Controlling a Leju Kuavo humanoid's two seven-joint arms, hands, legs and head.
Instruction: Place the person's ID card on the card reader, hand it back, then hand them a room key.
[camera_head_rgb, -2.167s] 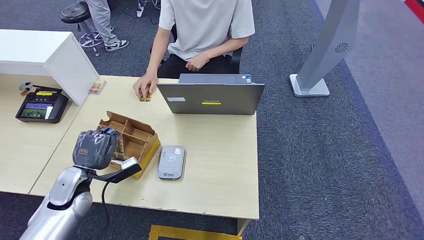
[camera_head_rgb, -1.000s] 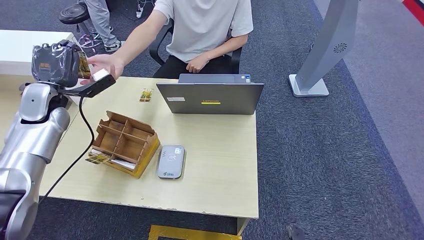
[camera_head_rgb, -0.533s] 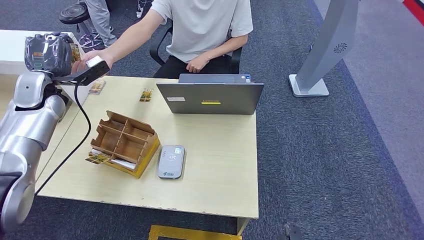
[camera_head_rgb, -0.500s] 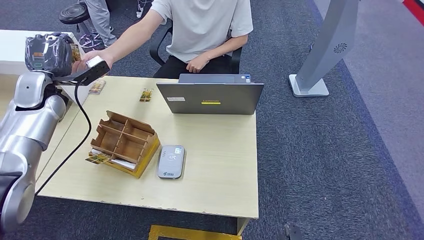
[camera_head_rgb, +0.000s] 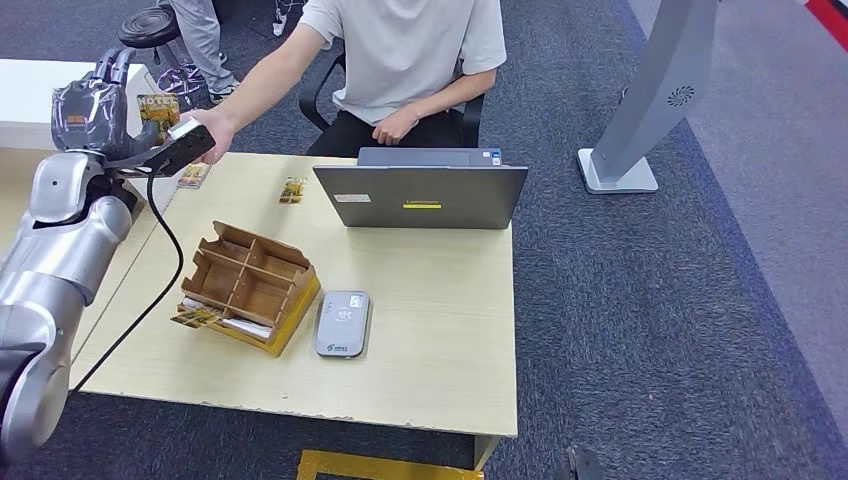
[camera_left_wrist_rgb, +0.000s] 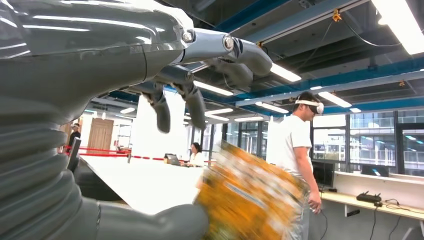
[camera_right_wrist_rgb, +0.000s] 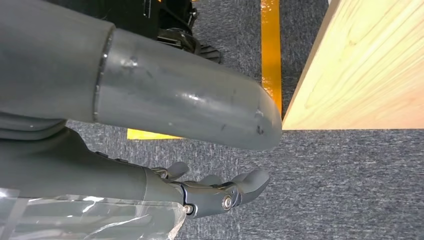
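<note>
At far left the left hand (camera_head_rgb: 97, 110) is raised above the table (camera_head_rgb: 440, 330) corner, fingers spread, the yellow room key (camera_head_rgb: 158, 108) beside its thumb where the person's hand (camera_head_rgb: 212, 128) reaches it; whether the robot grips it I cannot tell. Further right the ID card (camera_head_rgb: 291, 190) lies before the laptop (camera_head_rgb: 420, 196), the card reader (camera_head_rgb: 342, 324) beside the cardboard organiser (camera_head_rgb: 250, 285). The right hand (camera_right_wrist_rgb: 210, 192) hangs loosely spread beside the table edge

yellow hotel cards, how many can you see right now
4: one yellow hotel card at the left hand, two loose on the table, one by the cardboard organizer. More may be hidden inside.
</note>
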